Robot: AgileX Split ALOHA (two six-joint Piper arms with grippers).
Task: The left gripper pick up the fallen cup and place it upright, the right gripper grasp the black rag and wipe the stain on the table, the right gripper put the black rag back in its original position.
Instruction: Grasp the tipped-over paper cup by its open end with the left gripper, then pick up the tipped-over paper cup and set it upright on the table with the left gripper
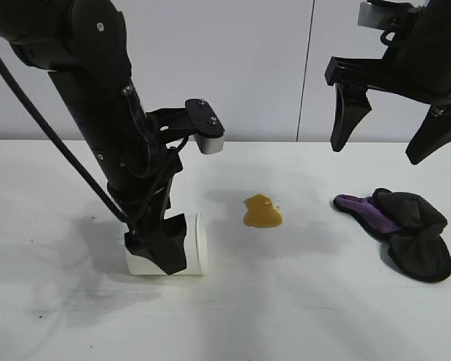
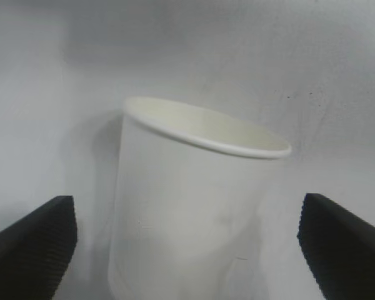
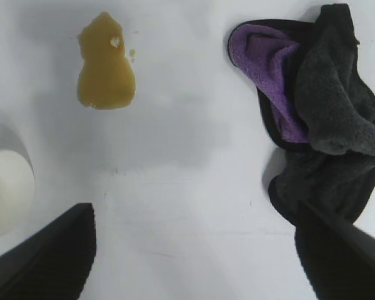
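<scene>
The white cup lies on its side on the white table, at the left. My left gripper is down around it, open, with one finger on each side of the cup and a gap to its wall on both sides. The yellowish-brown stain sits at the table's middle. Further right lies the black rag, its purple patch showing. My right gripper hangs open in the air above the rag, holding nothing. Its wrist view shows the stain, the rag and the cup's open mouth.
A pale wall runs behind the table's far edge. Bare tabletop lies between the cup, the stain and the rag, and along the near side. Faint grey scuffs mark the near left area.
</scene>
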